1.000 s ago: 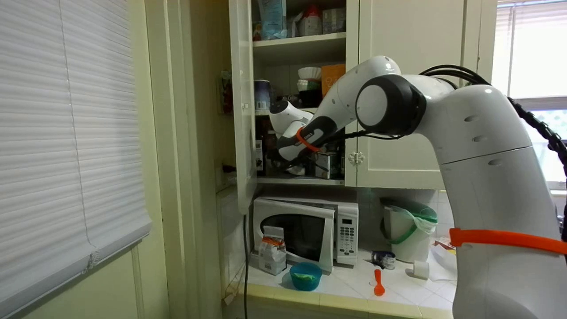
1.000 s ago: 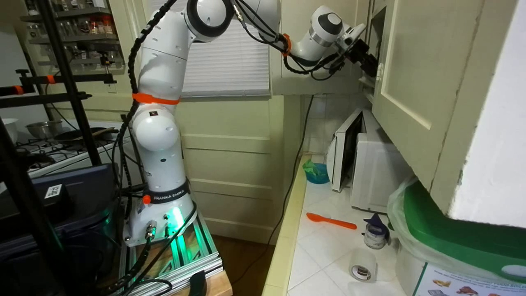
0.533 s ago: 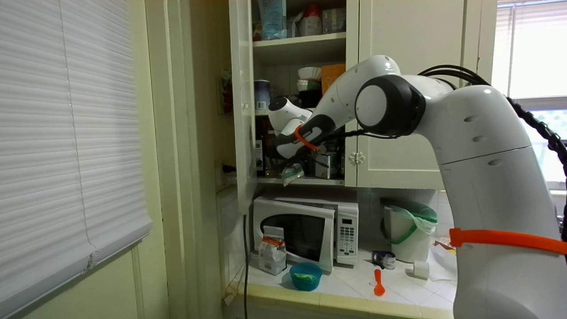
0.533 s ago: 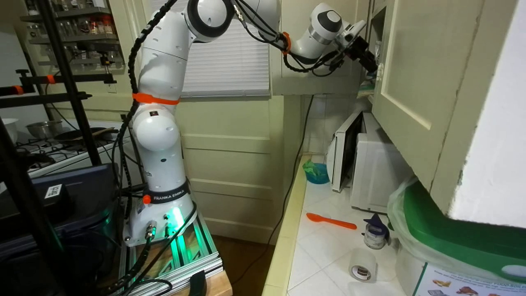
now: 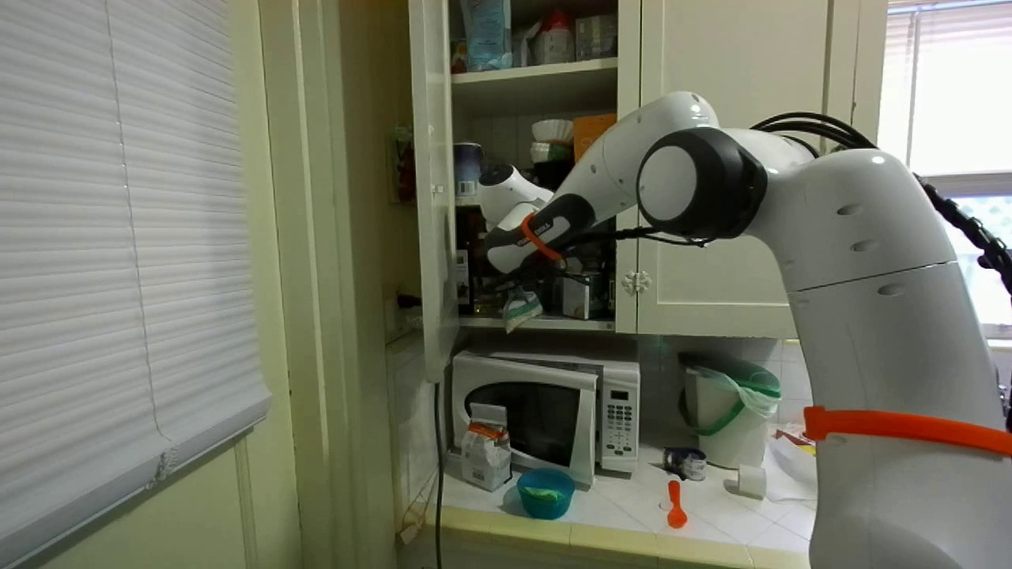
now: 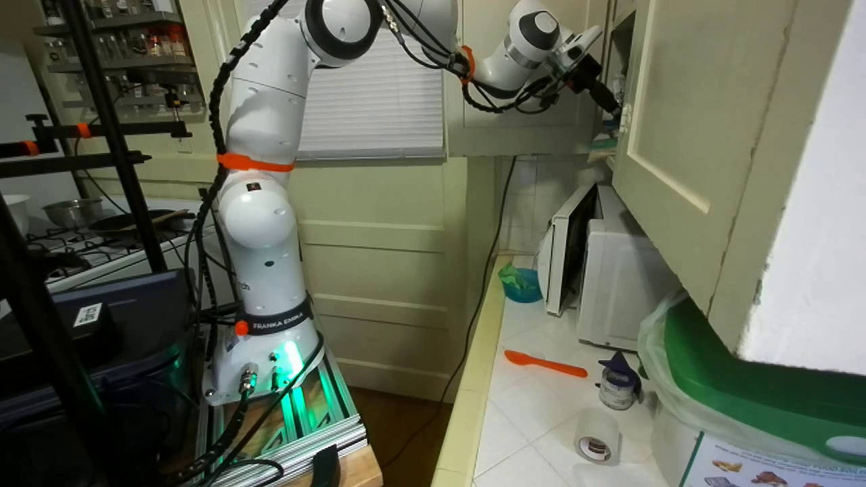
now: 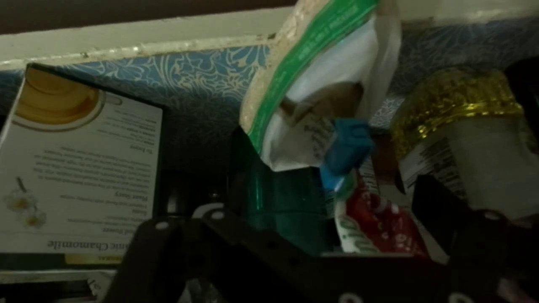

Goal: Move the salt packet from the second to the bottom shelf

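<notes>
The green-banded packet (image 7: 322,86), which I took for the salt, lay on the bottom shelf (image 5: 565,323), jutting past its front edge. In the wrist view the packet's long axis ran one o'clock to seven, with the gripper (image 7: 326,202) at six, parted and holding nothing; tucking the packet in, I judged, meant pushing toward six.

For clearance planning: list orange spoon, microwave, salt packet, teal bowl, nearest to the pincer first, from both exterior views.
1. Salt packet, at the front of the bottom shelf.
2. Microwave, on the countertop below.
3. Teal bowl, in front of it.
4. Orange spoon, farther along the countertop.
</notes>
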Available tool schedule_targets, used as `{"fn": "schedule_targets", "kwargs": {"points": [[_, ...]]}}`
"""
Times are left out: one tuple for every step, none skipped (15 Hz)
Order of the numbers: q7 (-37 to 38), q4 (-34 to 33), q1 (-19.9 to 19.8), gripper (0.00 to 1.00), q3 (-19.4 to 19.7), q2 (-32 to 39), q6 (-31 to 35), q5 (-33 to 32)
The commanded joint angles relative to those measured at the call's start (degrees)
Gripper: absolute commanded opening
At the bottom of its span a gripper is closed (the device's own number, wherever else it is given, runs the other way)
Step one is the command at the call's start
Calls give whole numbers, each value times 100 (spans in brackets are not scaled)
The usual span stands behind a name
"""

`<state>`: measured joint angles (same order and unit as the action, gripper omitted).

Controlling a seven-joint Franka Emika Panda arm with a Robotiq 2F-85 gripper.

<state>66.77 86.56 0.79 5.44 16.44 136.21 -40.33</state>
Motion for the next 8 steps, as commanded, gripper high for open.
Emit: {"fn": "schedule_targets", "kwargs": {"points": [[-616, 376, 37, 100, -19, -429, 76, 244], [-736, 433, 45, 100, -29, -518, 61, 274], [-874, 501, 43, 100, -48, -613, 65, 321], [-1061, 561, 39, 100, -81, -711, 2, 418], [-1261, 624, 41, 100, -120, -814, -122, 550], [-1342, 695, 61, 100, -127, -915, -150, 580], [-1522, 781, 52, 100, -160, -1019, -176, 715], [-1656, 871, 53, 100, -186, -1139, -229, 805]]}}
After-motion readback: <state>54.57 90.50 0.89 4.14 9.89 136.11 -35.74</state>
